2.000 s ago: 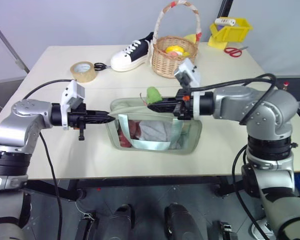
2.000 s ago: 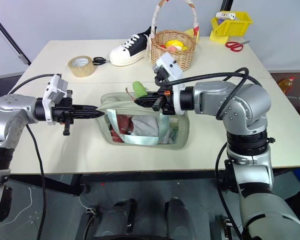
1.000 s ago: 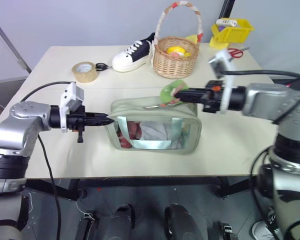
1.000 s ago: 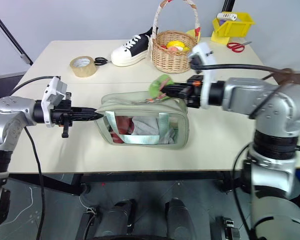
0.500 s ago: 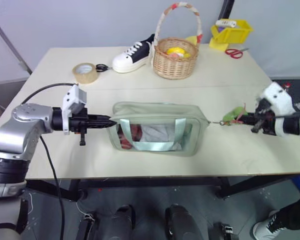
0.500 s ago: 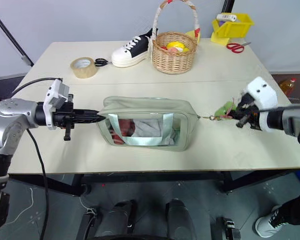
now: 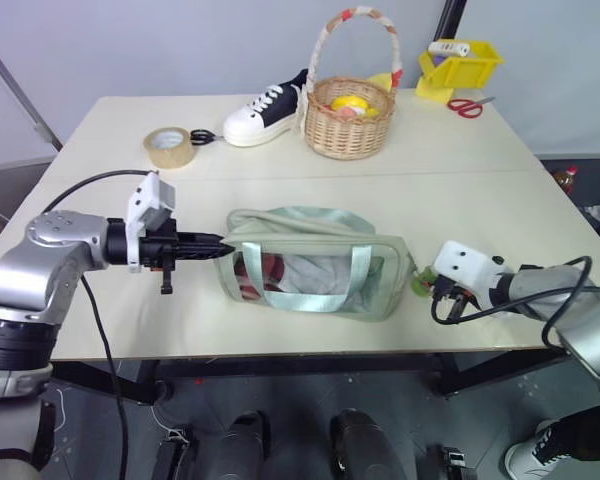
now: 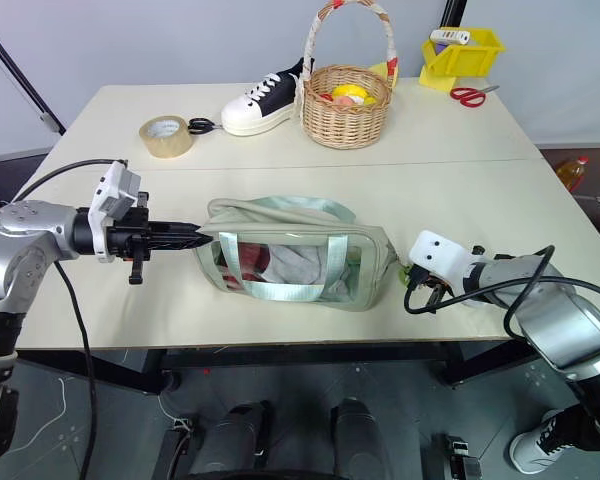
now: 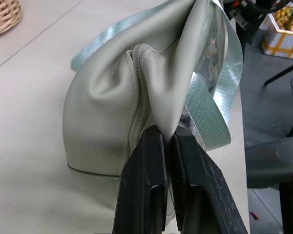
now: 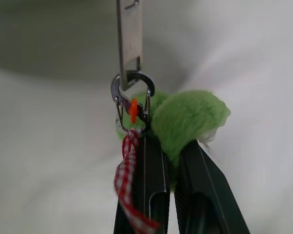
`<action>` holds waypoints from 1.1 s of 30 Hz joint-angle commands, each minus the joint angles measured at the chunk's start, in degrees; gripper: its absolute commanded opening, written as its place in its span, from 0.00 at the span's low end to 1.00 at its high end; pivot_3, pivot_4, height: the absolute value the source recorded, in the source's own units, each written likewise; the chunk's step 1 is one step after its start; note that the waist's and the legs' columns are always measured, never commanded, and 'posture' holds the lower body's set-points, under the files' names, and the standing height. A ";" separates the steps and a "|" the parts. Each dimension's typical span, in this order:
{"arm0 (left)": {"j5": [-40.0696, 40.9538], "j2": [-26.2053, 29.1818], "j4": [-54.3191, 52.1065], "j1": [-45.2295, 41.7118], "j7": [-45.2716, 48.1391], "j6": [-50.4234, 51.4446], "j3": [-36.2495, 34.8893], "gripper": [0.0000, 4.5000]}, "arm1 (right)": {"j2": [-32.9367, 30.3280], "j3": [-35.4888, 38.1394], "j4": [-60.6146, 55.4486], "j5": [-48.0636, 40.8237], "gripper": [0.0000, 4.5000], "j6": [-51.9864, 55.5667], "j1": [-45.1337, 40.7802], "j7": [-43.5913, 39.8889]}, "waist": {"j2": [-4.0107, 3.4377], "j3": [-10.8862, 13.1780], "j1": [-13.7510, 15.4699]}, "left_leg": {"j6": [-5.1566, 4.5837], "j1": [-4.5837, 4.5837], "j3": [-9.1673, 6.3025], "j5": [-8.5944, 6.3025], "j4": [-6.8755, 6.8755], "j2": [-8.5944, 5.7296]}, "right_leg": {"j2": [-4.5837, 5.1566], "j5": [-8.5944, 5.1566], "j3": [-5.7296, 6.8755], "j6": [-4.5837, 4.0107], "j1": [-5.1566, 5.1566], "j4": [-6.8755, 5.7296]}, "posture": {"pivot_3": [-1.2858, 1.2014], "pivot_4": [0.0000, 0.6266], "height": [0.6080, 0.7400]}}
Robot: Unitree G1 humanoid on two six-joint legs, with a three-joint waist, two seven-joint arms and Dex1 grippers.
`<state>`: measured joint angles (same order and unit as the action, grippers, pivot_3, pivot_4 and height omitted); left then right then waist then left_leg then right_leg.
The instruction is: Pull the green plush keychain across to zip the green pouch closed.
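Black fingers of the right gripper [image 10: 168, 161] are pinched tight on the green plush keychain [image 10: 188, 117], which sits right at the right end of the green pouch [image 7: 315, 270], low against the table [image 7: 380, 180]. A small metal clip [image 10: 132, 100] with an orange bit and a red-checked ribbon [image 10: 126, 170] links the fuzzball to the zipper pull [image 10: 129, 34]. At the pouch's opposite end, the left gripper [image 9: 170, 141] is squeezed shut on a fold of the fabric next to the zipper. The pouch stands upright, clear window facing front, pale straps draped over it, zipper run all the way across. Behind the pouch sit a wicker basket [image 7: 352, 115], a sneaker [image 7: 263, 105] and a tape roll [image 7: 168, 146].
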<state>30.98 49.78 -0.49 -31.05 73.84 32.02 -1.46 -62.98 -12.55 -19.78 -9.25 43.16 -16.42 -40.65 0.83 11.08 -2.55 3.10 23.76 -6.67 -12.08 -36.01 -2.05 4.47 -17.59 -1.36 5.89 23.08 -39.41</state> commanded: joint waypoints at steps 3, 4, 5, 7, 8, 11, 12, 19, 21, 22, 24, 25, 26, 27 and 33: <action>-0.79 1.93 1.20 1.05 -1.70 0.67 -2.63 0.00 | 4.17 0.75 1.01 0.28 0.02 4.46 -2.15 -0.99 | 0.05 -0.01 -0.13 | 0.00 -0.28 0.01 -0.01 0.08 0.02 | 0.02 -0.01 -0.01 -0.03 -0.29 0.10 | 0.52 0.24 0.66; -0.71 1.91 1.17 1.04 -1.70 0.61 -2.60 0.00 | 5.38 2.85 0.46 -1.57 0.02 5.73 -3.32 -1.46 | 0.05 -0.01 -0.15 | -0.02 -0.37 0.01 -0.02 0.10 0.07 | 0.01 -0.03 -0.01 -0.06 -0.37 0.14 | 0.52 0.24 0.66; -0.64 1.89 1.13 0.92 -1.81 0.67 -2.55 0.00 | 6.56 5.85 -0.61 -4.53 0.02 7.54 -4.66 -2.58 | 0.04 -0.01 -0.12 | -0.02 -0.36 0.01 -0.02 0.11 0.09 | -0.01 -0.01 -0.02 -0.08 -0.35 0.14 | 0.52 0.24 0.66; -0.40 1.91 1.01 0.53 -1.63 0.65 -2.47 0.00 | 7.53 11.77 -3.16 -10.54 0.17 11.14 -6.98 -5.49 | 0.02 0.01 -0.03 | -0.02 -0.34 -0.01 -0.02 0.12 0.10 | -0.02 0.01 -0.02 -0.05 -0.33 0.14 | 0.52 0.24 0.66; -0.32 1.91 1.02 0.29 -1.60 0.69 -2.41 0.00 | 7.57 13.84 -4.05 -12.49 0.23 12.17 -7.74 -6.56 | 0.01 0.02 0.07 | -0.02 -0.32 0.00 -0.02 0.12 0.09 | -0.02 0.02 -0.02 -0.04 -0.31 0.14 | 0.52 0.24 0.66; -0.20 1.81 0.96 -0.41 -1.25 0.37 -2.00 0.00 | 7.58 18.92 -3.84 -16.50 0.58 14.03 -10.55 -7.76 | 0.03 0.03 0.20 | -0.04 -0.25 -0.02 -0.04 0.14 0.03 | 0.00 0.00 0.02 0.01 -0.31 0.21 | 0.52 0.24 0.66; -0.30 1.68 0.97 -0.68 -1.21 0.20 -1.79 0.00 | 7.20 20.11 -3.31 -17.28 0.71 13.97 -11.13 -8.29 | 0.04 0.03 0.26 | -0.05 -0.23 -0.02 -0.04 0.14 0.02 | 0.02 0.00 0.03 0.01 -0.31 0.26 | 0.52 0.24 0.66; 1.12 1.72 -0.20 -2.09 -0.78 2.02 -2.03 0.16 | 3.49 24.64 -0.27 -19.48 0.95 9.54 -10.44 -13.40 | 0.07 0.06 0.22 | -0.08 -0.17 0.00 -0.06 0.15 -0.03 | 0.09 -0.01 0.04 0.02 -0.29 0.33 | 0.52 0.24 0.66; 2.34 1.92 -0.69 -2.58 -0.73 3.56 -2.81 0.30 | 2.57 24.99 0.03 -19.59 0.95 7.70 -9.93 -14.84 | 0.07 0.07 0.18 | -0.08 -0.16 0.00 -0.06 0.17 -0.02 | 0.08 -0.01 0.04 0.02 -0.28 0.33 | 0.52 0.24 0.66; 3.09 2.01 -0.87 -2.90 -0.73 4.42 -3.38 0.41 | 2.25 25.05 0.16 -19.60 0.95 6.85 -9.75 -15.32 | 0.08 0.07 0.16 | -0.08 -0.16 0.00 -0.06 0.17 -0.02 | 0.08 -0.01 0.04 0.02 -0.27 0.33 | 0.52 0.24 0.66; 4.86 2.85 -1.79 -3.20 0.35 5.53 -4.78 0.64 | 1.69 25.01 0.56 -19.74 0.95 5.40 -9.70 -16.41 | 0.10 0.09 0.13 | -0.08 -0.16 0.00 -0.06 0.17 -0.02 | 0.08 -0.01 0.04 0.02 -0.27 0.33 | 0.52 0.24 0.66; 5.83 3.30 -2.14 -3.13 0.80 6.24 -5.58 0.76 | 1.70 25.06 0.66 -19.99 0.95 5.02 -9.85 -16.72 | 0.11 0.09 0.13 | -0.08 -0.16 0.01 -0.06 0.17 -0.02 | 0.08 -0.01 0.04 0.02 -0.26 0.33 | 0.52 0.24 0.66; 7.01 4.11 -2.62 -2.81 1.62 6.97 -6.52 0.87 | 1.83 25.33 0.67 -20.38 0.95 4.46 -9.92 -17.20 | 0.11 0.09 0.15 | -0.09 -0.16 0.00 -0.06 0.17 -0.02 | 0.08 -0.01 0.04 0.02 -0.26 0.33 | 0.52 0.24 0.66; 7.88 4.91 -2.92 -2.44 2.27 7.57 -7.38 0.98 | 1.93 25.67 0.61 -20.74 0.95 3.86 -9.86 -17.73 | 0.12 0.10 0.15 | -0.08 -0.16 0.00 -0.06 0.18 -0.01 | 0.08 -0.01 0.04 0.02 -0.26 0.33 | 0.52 0.24 0.66; 5.98 10.02 1.74 0.19 3.91 5.65 -10.55 0.99 | 2.49 31.04 -2.21 -25.54 0.95 0.70 -7.82 -21.18 | 0.11 0.11 0.23 | -0.08 -0.15 0.00 -0.06 0.22 -0.02 | 0.10 -0.02 0.04 0.02 -0.24 0.35 | 0.52 0.24 0.66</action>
<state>37.58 58.63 0.56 -31.09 76.88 39.03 -10.12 -59.98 14.84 -19.61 -32.55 45.44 -24.03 -60.64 0.94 11.19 -2.32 3.01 23.61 -6.66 -12.14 -35.77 -2.07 4.57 -17.61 -1.32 5.90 22.84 -39.06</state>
